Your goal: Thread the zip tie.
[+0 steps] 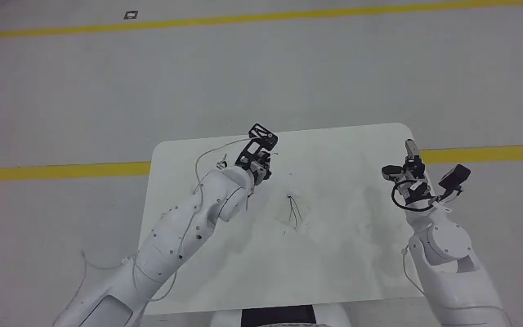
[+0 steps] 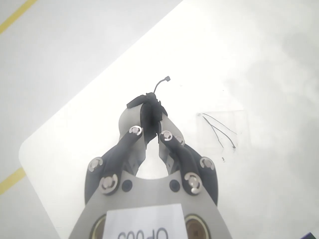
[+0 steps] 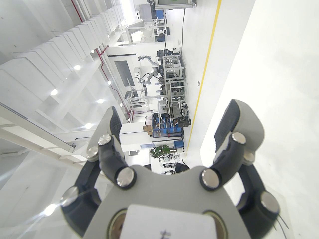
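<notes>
Looking down from the top view, we see a white surface [image 1: 351, 253] with rounded corners standing on a pale grey floor [image 1: 245, 73] crossed by yellow lines [image 1: 245, 18], with a small dark marker [image 1: 131, 15] on the floor near the far line. Through the right wrist view we look out into a bright hall [image 3: 74, 50] with ceiling lights, racks of machinery [image 3: 172, 80] along a yellow floor line, and a potted plant [image 3: 159, 150] farther off. The left arm [image 1: 204, 212] stretches diagonally across the surface from its near left side, its wrist above the far left part, not far from the far edge. The right arm [image 1: 445, 241] is bent at the right edge of the surface, its wrist above that edge. A few loose zip ties [image 2: 219, 131] lie fanned out on the surface near its middle, between the two arms and nearer the left one. The left wrist view gives us what the top view is too coarse to tell. The left tool [image 2: 150, 110] is pinched narrow, its ragged black fingertips [image 2: 149, 105] pressed on a zip tie [image 2: 167, 78]. The short curved end of that zip tie, with its small square head, pokes out beyond the tips, above the surface. The right wrist view shows us the right tool [image 3: 172, 118] spread wide, its ribbed pads [image 3: 225, 123] well apart, pointing out toward the hall beside the surface.
</notes>
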Robot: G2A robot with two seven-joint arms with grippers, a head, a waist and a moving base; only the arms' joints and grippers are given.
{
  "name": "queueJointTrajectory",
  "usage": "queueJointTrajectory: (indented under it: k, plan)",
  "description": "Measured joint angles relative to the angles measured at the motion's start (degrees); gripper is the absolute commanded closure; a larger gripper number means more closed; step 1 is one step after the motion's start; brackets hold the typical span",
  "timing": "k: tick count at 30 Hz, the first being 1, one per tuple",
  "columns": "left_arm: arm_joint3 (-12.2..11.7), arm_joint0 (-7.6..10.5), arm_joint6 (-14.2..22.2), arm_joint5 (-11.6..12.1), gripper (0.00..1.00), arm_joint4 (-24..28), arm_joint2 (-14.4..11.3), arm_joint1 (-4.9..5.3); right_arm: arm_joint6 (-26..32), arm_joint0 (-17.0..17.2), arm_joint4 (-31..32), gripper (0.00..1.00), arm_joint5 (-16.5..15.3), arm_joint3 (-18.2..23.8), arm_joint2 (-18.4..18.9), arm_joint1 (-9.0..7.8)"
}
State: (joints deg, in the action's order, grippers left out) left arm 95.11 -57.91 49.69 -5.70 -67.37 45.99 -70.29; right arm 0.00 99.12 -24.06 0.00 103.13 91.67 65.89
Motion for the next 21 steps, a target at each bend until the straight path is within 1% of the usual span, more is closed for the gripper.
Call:
queueJointTrajectory:
  k: [5, 7, 9, 10, 11, 13, 14, 16, 19, 20, 21]
  plan:
    - [0.01, 0.02, 0.05, -0.15, 1.0, -0.27, -0.06, -0.01, 0.0, 0.0, 0.0, 0.0, 0.0, 0.0, 0.0, 0.0]
    - [-0.13, -0.09, -0.28, 0.13, 1.0, -0.25, 0.06, 0.02, 0.0, 0.0, 0.0, 0.0, 0.0, 0.0, 0.0, 0.0]
    - [-1.03, -0.22, -2.27, 2.39, 1.0, -1.55, 1.02, 0.4, 0.0, 0.0, 0.0, 0.0, 0.0, 0.0, 0.0, 0.0]
    - [-1.25, -0.26, -3.18, 3.74, 1.0, -2.35, 1.65, 0.65, 0.0, 0.0, 0.0, 0.0, 0.0, 0.0, 0.0, 0.0]
    - [-1.5, -0.4, -4.25, 5.66, 1.0, -3.08, 2.76, 1.01, 0.0, 0.0, 0.0, 0.0, 0.0, 0.0, 0.0, 0.0]
    - [-1.73, -0.81, -5.47, 8.06, 1.0, -3.86, 4.76, 1.63, 0.0, 0.0, 0.0, 0.0, 0.0, 0.0, 0.0, 0.0]
    - [-1.83, -1.17, -6.46, 9.83, 1.0, -4.2, 6.16, 2.05, 0.0, 0.0, 0.0, 0.0, 0.0, 0.0, 0.0, 0.0]
    - [-1.97, -1.84, -8.24, 12.54, 1.0, -4.31, 8.38, 2.7, 0.0, 0.0, 0.0, 0.0, 0.0, 0.0, 0.0, 0.0]
    - [-2.53, -3.06, -12.95, 19.35, 1.0, -5.2, 12.11, 3.93, 0.0, 0.0, 0.0, 0.0, 0.0, 0.0, 0.0, 0.0]
    - [-3.02, -3.6, -15.06, 22.38, 1.0, -5.54, 13.62, 4.43, 0.0, 0.0, 0.0, 0.0, 0.0, 0.0, 0.0, 0.0]
    - [-3.4, -3.95, -16.43, 24.28, 1.0, -6.16, 14.61, 4.82, 0.0, 0.0, 0.0, 0.0, 0.0, 0.0, 0.0, 0.0]
